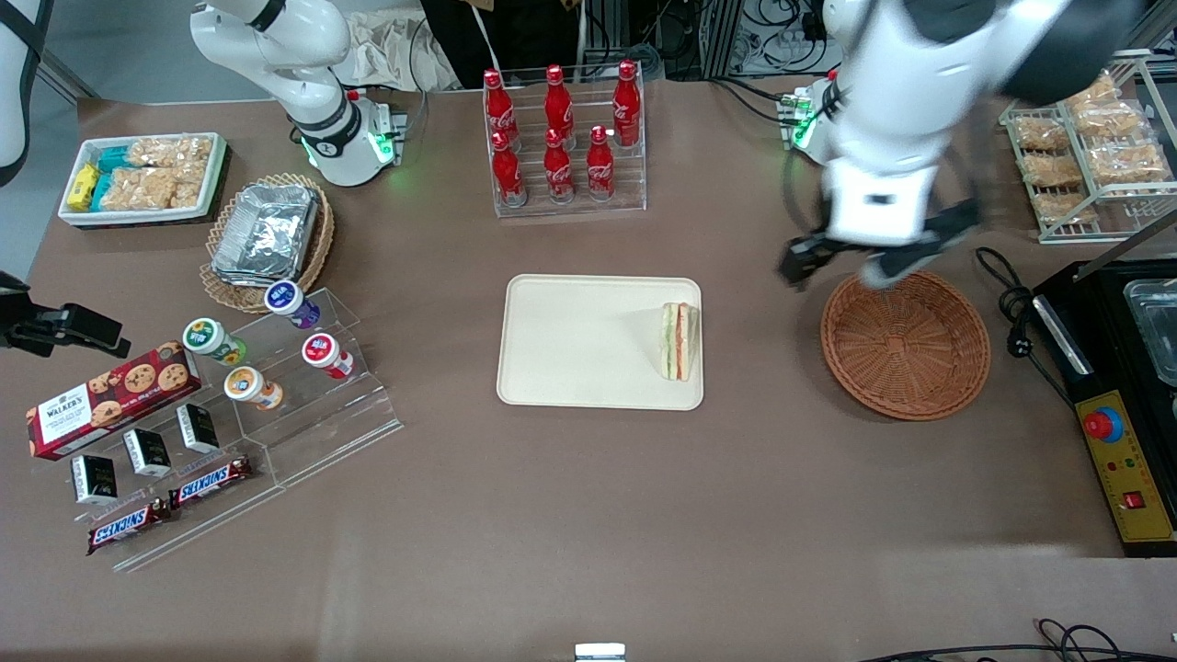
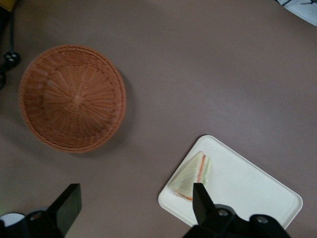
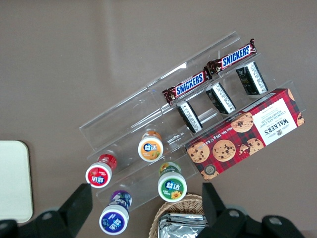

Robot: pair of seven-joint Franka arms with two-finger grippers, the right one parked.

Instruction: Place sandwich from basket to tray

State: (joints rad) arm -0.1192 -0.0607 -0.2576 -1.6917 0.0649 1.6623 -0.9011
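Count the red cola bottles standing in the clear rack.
6: three bottles on the rack's upper step, three on its lower, farther from the camera than the tray. The gripper hangs open above the table beside the basket.

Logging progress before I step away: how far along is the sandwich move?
Essentially done: the sandwich lies on the tray, at its end nearest the empty basket. The left hand is open, holding nothing, above the table beside the basket. Nothing obvious remains.

White-shelled left arm [image 1: 883,138], black-fingered end effector [image 1: 841,262], green base lights.
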